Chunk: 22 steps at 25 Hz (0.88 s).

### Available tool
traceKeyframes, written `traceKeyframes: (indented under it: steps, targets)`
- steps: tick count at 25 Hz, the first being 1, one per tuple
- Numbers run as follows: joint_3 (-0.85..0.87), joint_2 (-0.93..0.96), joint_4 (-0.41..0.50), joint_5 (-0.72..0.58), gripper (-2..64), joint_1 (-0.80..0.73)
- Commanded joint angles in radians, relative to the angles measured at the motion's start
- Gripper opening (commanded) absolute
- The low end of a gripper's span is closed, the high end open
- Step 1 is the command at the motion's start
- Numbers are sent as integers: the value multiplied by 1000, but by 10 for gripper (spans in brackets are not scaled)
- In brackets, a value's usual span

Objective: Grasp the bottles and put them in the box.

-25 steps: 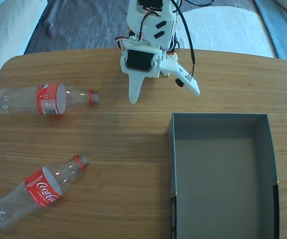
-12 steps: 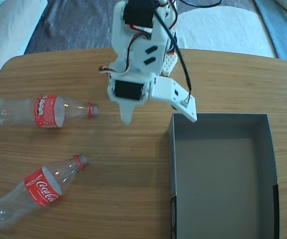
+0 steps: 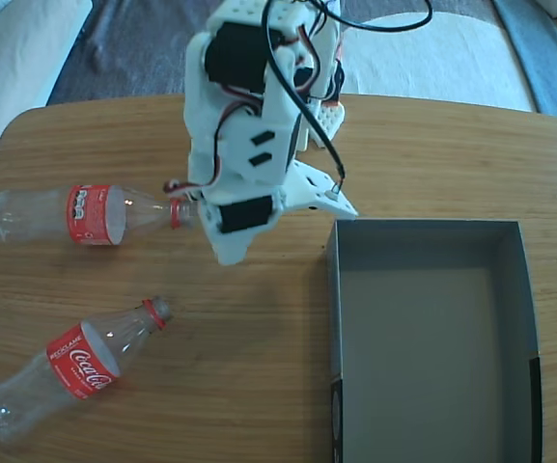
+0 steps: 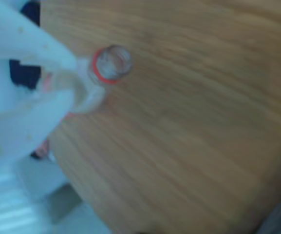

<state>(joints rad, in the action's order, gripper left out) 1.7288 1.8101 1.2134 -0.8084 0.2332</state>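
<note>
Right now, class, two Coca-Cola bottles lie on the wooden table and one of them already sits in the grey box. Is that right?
Not quite. The fixed view shows both Coca-Cola bottles lying on the wooden table, but the grey box holds nothing yet.

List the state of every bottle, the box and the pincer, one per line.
Upper bottle: lying on its side, capless, not gripped.
Lower bottle: lying on its side, capless, untouched.
Box: open-topped, no bottles inside.
Pincer: open, above the upper bottle's neck.
</note>
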Motion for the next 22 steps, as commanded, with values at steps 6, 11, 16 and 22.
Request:
traceKeyframes:
  steps: [6, 11, 16, 22]
  targets:
    - [-163, -120, 3, -236, 4, 92]
    - [-153, -155, 3, -419, 7, 175]
    - [-135, -155, -14, -549, 157, 267]
    - [-135, -156, -20, -588, 325, 290]
